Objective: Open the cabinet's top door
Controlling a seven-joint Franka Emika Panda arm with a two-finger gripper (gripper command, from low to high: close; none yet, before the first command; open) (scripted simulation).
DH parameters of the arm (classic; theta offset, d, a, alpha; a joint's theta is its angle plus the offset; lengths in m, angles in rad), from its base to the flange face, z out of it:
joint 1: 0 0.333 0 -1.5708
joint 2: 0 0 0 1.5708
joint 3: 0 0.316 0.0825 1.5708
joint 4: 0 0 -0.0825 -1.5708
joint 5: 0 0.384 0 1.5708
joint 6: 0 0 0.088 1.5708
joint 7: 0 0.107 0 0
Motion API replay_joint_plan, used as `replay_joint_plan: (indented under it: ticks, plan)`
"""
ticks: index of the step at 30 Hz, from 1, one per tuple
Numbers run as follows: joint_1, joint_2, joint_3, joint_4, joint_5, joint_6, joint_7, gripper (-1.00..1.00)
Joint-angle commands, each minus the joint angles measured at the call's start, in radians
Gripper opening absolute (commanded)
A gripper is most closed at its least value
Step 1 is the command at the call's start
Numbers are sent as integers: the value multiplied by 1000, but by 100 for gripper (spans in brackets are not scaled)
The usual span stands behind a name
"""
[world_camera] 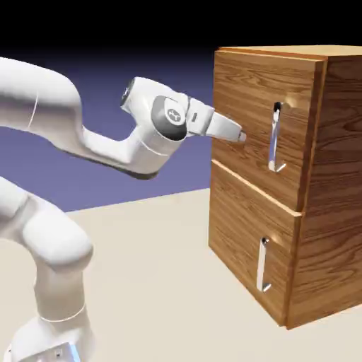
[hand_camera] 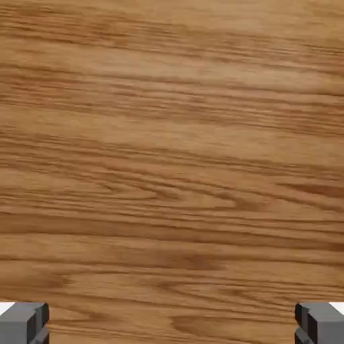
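A round dark emblem with a pale mark sits on the arm's wrist point(world_camera: 170, 121) in the exterior view, too small to read. The surface point(world_camera: 148, 269) is plain pale beige, running under the cabinet point(world_camera: 261, 184); behind it is a flat blue-violet backdrop point(world_camera: 170, 191) that darkens to black at the top. The cabinet stands at the exterior view's right, its grained wood orange-brown. The top door point(world_camera: 247, 113) is its upper front panel, closed, with a long silver handle point(world_camera: 275, 138) upright near the door's right edge. Below lies the lower door point(world_camera: 251, 230), also closed, with a shorter handle point(world_camera: 262, 265). The claw point(world_camera: 242, 136) points at the top door, just left of the long handle in the exterior view. In the hand view its fingertips point(hand_camera: 21, 322) stand wide apart with nothing between them, and wood grain fills the rest.
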Motion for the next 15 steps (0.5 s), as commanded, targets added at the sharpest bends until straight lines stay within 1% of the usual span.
replay_joint_plan:
  ticks: [1, 15]
  plan:
    - [11, -7, -14, 5, -44, -1, 33, 100]
    - [164, -102, -210, 79, -652, -18, 494, 100]
